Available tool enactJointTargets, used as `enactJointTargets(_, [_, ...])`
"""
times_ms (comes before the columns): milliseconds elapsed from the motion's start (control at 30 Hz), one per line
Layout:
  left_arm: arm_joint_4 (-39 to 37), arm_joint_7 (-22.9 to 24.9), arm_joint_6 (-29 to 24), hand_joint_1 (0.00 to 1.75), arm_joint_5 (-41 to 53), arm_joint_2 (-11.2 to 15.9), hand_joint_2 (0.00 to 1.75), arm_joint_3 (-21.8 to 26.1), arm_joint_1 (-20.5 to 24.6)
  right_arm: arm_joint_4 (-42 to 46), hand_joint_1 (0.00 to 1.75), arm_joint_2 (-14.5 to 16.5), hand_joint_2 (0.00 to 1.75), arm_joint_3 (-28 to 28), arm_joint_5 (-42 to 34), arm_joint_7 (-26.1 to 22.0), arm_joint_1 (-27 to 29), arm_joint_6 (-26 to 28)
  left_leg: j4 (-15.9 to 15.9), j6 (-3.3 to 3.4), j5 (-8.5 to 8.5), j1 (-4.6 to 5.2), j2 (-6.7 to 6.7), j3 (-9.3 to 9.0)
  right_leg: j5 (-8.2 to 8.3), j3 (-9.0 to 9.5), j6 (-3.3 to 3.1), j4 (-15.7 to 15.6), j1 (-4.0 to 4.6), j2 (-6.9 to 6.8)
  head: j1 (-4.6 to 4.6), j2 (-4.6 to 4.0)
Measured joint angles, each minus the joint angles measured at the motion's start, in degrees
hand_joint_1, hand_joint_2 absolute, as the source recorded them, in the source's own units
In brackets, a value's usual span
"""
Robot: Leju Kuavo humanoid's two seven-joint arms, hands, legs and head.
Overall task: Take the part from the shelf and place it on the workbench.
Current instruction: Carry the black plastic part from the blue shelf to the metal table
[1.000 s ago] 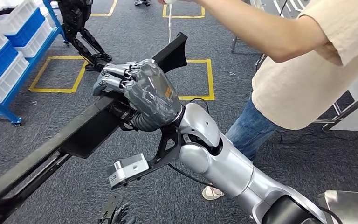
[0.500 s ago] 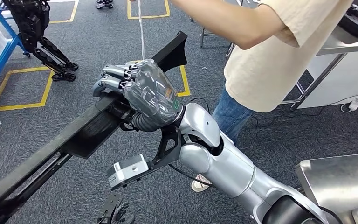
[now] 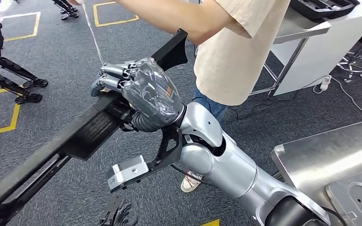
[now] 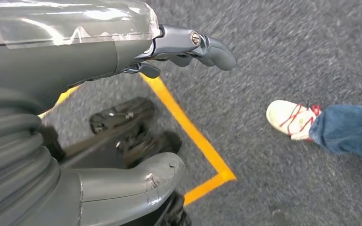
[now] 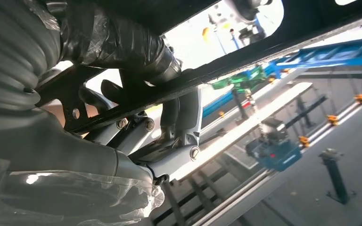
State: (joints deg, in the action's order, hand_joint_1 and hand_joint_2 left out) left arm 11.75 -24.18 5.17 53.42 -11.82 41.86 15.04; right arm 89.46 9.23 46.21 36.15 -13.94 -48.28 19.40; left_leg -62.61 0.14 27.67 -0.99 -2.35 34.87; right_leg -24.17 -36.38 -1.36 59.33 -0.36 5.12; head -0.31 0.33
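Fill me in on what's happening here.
The robot's right hand grips a long black part, holding it up over the grey carpet. A steel workbench shows at the right edge, and the part is not on it yet. A person in a beige shirt stands just beyond the part, one arm stretched out above it. The left hand hangs low over the carpet, holding nothing.

A person stands behind the long part, workbench at right.
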Motion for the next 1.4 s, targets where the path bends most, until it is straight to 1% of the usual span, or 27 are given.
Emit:
enactJointTargets(67, [0.0,0.0,0.0,0.00,0.0,0.0,1.75,0.0,0.0,0.0,1.75,0.0,1.75,0.0,0.0,0.0,0.0,0.0,3.5,0.27,-0.94,-0.02,-1.71,-1.49,0.22,-0.43,0.61,0.1,-0.11,1.18,0.00,0.00])
enactJointTargets(133, [0.0,0.0,0.0,0.00,0.0,-0.1,1.75,0.0,0.1,0.0,1.75,0.0,1.75,0.0,0.0,0.0,-0.1,0.0,3.8,0.70,-1.20,0.03,-1.03,-1.57,0.58,-0.82,1.40,-0.1,-0.23,2.13,-0.01,0.00])
enactJointTargets(200, [0.0,0.0,0.0,0.00,0.0,-0.3,1.75,0.0,0.3,0.0,1.75,0.0,1.75,0.0,0.1,0.1,-0.2,0.0,4.4,1.50,-1.73,-0.05,0.27,-1.70,-0.42,-1.46,1.94,1.1,-0.02,0.12,0.04,0.00])
enactJointTargets(267, [0.0,0.0,0.0,0.00,0.0,-0.5,1.75,0.0,0.4,0.0,1.75,-0.1,1.75,0.0,0.1,0.1,-0.4,0.0,4.7,2.11,-2.02,0.07,1.70,-1.71,-3.74,-3.75,2.25,6.4,0.11,-3.32,0.09,0.00])
enactJointTargets(333, [0.0,0.0,-0.1,0.00,0.0,-0.5,1.75,0.0,0.3,0.0,1.75,-0.1,1.75,0.0,0.1,0.1,-0.4,0.0,4.7,2.28,-2.01,0.25,3.20,-1.52,-6.93,-6.95,2.52,13.4,-0.09,-4.46,0.10,0.00])
enactJointTargets(367, [0.0,0.0,-0.1,0.00,0.0,-0.5,1.75,0.0,0.2,0.0,1.75,-0.2,1.75,0.0,0.1,0.1,-0.4,0.0,4.6,2.29,-1.97,0.29,3.97,-1.44,-7.32,-7.73,2.62,15.2,-0.18,-4.57,0.10,0.00])
enactJointTargets(400, [0.0,0.0,-0.1,0.00,0.0,-0.5,1.75,0.0,0.2,0.0,1.75,-0.2,1.75,0.0,0.1,0.1,-0.3,0.0,4.5,2.27,-1.92,0.31,4.70,-1.41,-6.66,-7.44,2.66,15.0,-0.25,-4.70,0.10,0.00])
enactJointTargets(433, [0.0,0.0,-0.1,0.00,0.0,-0.5,1.75,0.0,0.3,0.0,1.75,-0.3,1.75,0.0,0.1,0.1,-0.4,0.0,4.5,2.22,-1.83,0.33,5.36,-1.43,-5.14,-6.00,2.62,12.5,-0.27,-5.04,0.10,0.00])
enactJointTargets(467, [0.0,0.0,-0.1,0.00,0.0,-0.5,1.75,0.0,0.3,0.0,1.75,-0.2,1.75,0.0,0.1,0.1,-0.4,0.0,4.4,2.13,-1.70,0.36,5.97,-1.52,-3.35,-3.71,2.45,8.5,-0.20,-5.95,0.11,0.00])
enactJointTargets(533, [0.0,0.0,-0.1,0.00,0.0,-0.5,1.75,0.0,0.4,0.0,1.75,-0.2,1.75,0.0,0.1,0.1,-0.5,0.0,4.2,1.80,-1.41,0.62,6.99,-1.64,-1.27,0.01,1.90,1.7,0.37,-7.92,0.10,0.00])
enactJointTargets(567, [0.0,0.0,-0.1,0.00,0.0,-0.5,1.75,0.0,0.4,0.0,1.75,-0.2,1.75,0.0,0.1,0.1,-0.6,0.0,4.2,1.58,-1.30,0.75,7.48,-1.71,-1.04,0.79,1.61,0.0,0.64,-8.43,0.09,0.00])
enactJointTargets(633, [0.0,0.0,-0.1,0.00,0.0,-0.5,1.75,0.0,0.5,0.0,1.75,-0.1,1.75,0.0,0.2,0.1,-0.6,0.0,4.2,1.06,-1.19,0.86,8.49,-1.91,-1.00,0.70,1.06,-0.4,0.80,-7.52,0.07,0.00])
enactJointTargets(667, [0.0,0.0,-0.1,0.00,0.0,-0.5,1.75,0.0,0.6,0.0,1.75,-0.1,1.75,0.0,0.2,0.1,-0.6,-0.1,4.1,0.73,-0.91,0.76,8.32,-1.95,-0.84,0.76,0.77,-0.6,0.66,-6.98,0.07,0.00])
enactJointTargets(733, [0.0,-0.1,-0.1,0.00,0.0,-0.5,1.75,0.0,0.7,0.1,1.75,-0.1,1.75,0.0,0.2,0.1,-0.7,-0.1,1.5,0.13,1.05,0.48,6.05,-0.97,-0.47,0.95,0.03,-1.1,0.22,-5.99,0.07,0.00])
enactJointTargets(800, [0.0,-0.1,-0.1,0.00,0.0,-0.5,1.75,0.0,0.6,0.0,1.75,0.0,1.75,0.0,0.2,0.1,-0.8,-0.1,-5.2,-0.29,4.61,0.28,3.41,2.03,-0.31,0.98,-0.35,-1.2,0.05,-4.95,0.07,0.00])
enactJointTargets(867, [0.0,0.0,-0.1,0.00,0.0,-0.5,1.75,0.0,0.4,0.0,1.75,0.1,1.75,0.0,0.2,0.2,-0.8,-0.1,-11.4,-0.59,6.54,0.23,2.86,5.00,-0.31,0.89,-0.38,-1.0,0.06,-3.60,0.07,0.00])
enactJointTargets(900, [0.0,0.0,-0.1,0.00,0.0,-0.4,1.75,0.0,0.3,0.0,1.75,0.1,1.75,0.0,0.2,0.2,-0.8,-0.1,-11.9,-0.65,5.93,0.20,2.81,5.34,-0.33,0.86,-0.37,-0.8,0.06,-2.84,0.06,0.00])
enactJointTargets(933, [0.0,0.0,-0.1,0.00,0.0,-0.4,1.75,0.0,0.3,0.0,1.75,0.1,1.75,0.0,0.2,0.2,-0.8,-0.1,-10.2,-0.65,4.33,0.13,2.70,4.68,-0.38,0.84,-0.33,-0.6,0.03,-2.07,0.06,0.00])
enactJointTargets(967, [0.0,-0.1,-0.2,0.00,0.0,-0.4,1.75,0.0,0.3,0.0,1.75,0.1,1.75,0.0,0.2,0.2,-0.8,-0.1,-6.6,-0.63,2.04,-0.03,2.12,3.10,-0.47,0.82,-0.21,-0.4,-0.01,-1.28,0.07,0.00])
enactJointTargets(1000, [0.0,-0.1,-0.2,0.00,0.0,-0.3,1.75,0.0,0.4,0.0,1.75,0.1,1.75,0.0,0.2,0.2,-0.8,-0.1,-2.8,-0.60,0.36,-0.21,0.90,1.41,-0.56,0.73,-0.03,-0.2,0.00,-0.58,0.07,0.00])
enactJointTargets(1067, [0.0,-0.1,-0.2,0.00,0.0,-0.3,1.75,0.0,0.5,0.0,1.75,0.1,1.75,0.0,0.2,0.2,-0.9,-0.1,2.4,-0.42,-1.14,-0.47,-1.30,-0.79,-0.58,0.16,0.59,0.3,-0.05,0.75,0.09,0.00])
enactJointTargets(1100, [0.0,0.0,-0.2,0.00,0.0,-0.2,1.75,0.0,0.5,0.0,1.75,0.1,1.75,0.0,0.2,0.2,-0.9,-0.1,2.9,-0.27,-0.92,-0.41,-1.69,-0.95,-0.42,-0.18,0.96,0.4,-0.12,1.32,0.08,0.00])
enactJointTargets(1167, [0.0,0.0,-0.2,0.00,0.0,-0.3,1.75,0.0,0.5,0.0,1.75,0.1,1.75,0.0,0.2,0.2,-0.9,-0.1,3.1,0.25,-1.23,-0.36,-0.74,-0.91,-0.14,-0.71,1.66,0.3,-0.28,2.04,0.07,0.00])
enactJointTargets(1233, [0.0,0.0,-0.2,0.00,0.0,-0.3,1.75,0.0,0.7,0.0,1.75,0.1,1.75,0.0,0.2,0.2,-1.0,-0.1,3.5,1.06,-1.62,-0.42,0.53,-0.93,-1.42,-1.68,2.11,2.1,-0.05,-0.34,0.14,0.00])
enactJointTargets(1300, [0.0,-0.1,-0.2,0.00,0.0,-0.3,1.75,0.0,0.7,0.1,1.75,0.0,1.75,0.0,0.2,0.2,-1.0,-0.1,3.7,1.68,-1.73,-0.28,1.92,-0.93,-4.77,-4.44,2.40,8.1,0.06,-3.65,0.21,0.00])
enactJointTargets(1367, [0.0,-0.1,-0.2,0.00,0.0,-0.3,1.75,0.0,0.5,0.0,1.75,0.0,1.75,0.0,0.2,0.2,-1.0,-0.1,3.7,1.87,-1.64,-0.12,3.47,-0.91,-7.19,-7.53,2.60,14.5,-0.08,-4.49,0.22,0.00])
enactJointTargets(1400, [0.0,-0.1,-0.2,0.00,0.0,-0.3,1.75,0.0,0.5,0.0,1.75,-0.1,1.75,0.0,0.2,0.2,-1.0,-0.1,3.7,1.90,-1.59,-0.09,4.22,-0.92,-7.03,-8.06,2.65,15.5,-0.12,-4.60,0.22,0.00])
